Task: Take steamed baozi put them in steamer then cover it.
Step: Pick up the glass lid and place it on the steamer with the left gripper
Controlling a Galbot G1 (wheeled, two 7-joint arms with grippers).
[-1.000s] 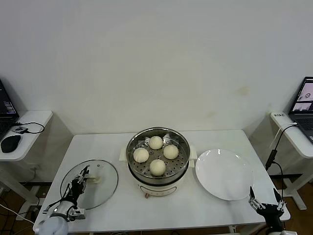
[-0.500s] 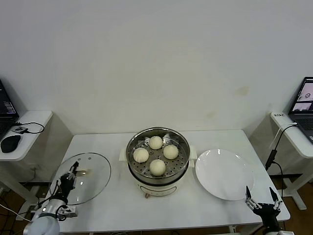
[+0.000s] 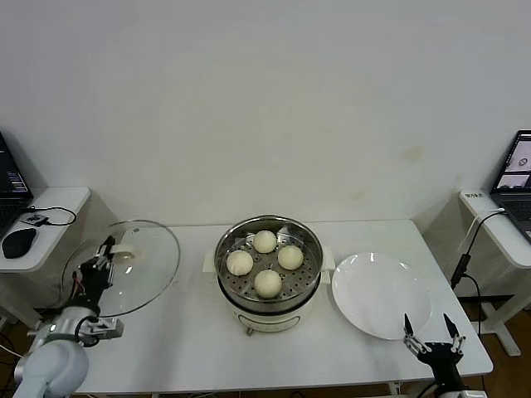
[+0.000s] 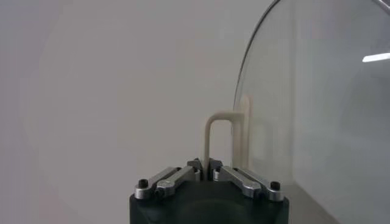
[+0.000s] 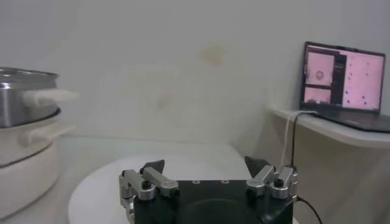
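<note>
The steel steamer (image 3: 268,286) stands mid-table on its white base, uncovered. Four cream-white baozi (image 3: 267,283) lie on its perforated tray. My left gripper (image 3: 100,258) is shut on the cream bar handle (image 4: 214,135) of the glass cover (image 3: 129,265) and holds it tilted in the air, above the table's left edge and left of the steamer. In the left wrist view the cover (image 4: 317,103) stands on edge beyond the gripper (image 4: 206,167). My right gripper (image 3: 431,335) is open and empty at the table's front right corner, by the white plate (image 3: 382,292).
A side shelf with a black mouse (image 3: 17,241) stands at the left. A laptop (image 3: 519,178) on another shelf is at the right, with a cable (image 3: 461,257) hanging by the table's right edge. The steamer's side handle (image 5: 52,95) shows in the right wrist view.
My left gripper has lifted the cover off the table and raised it up and to the left, tilting it. My right gripper has shifted slightly left near the front right corner.
</note>
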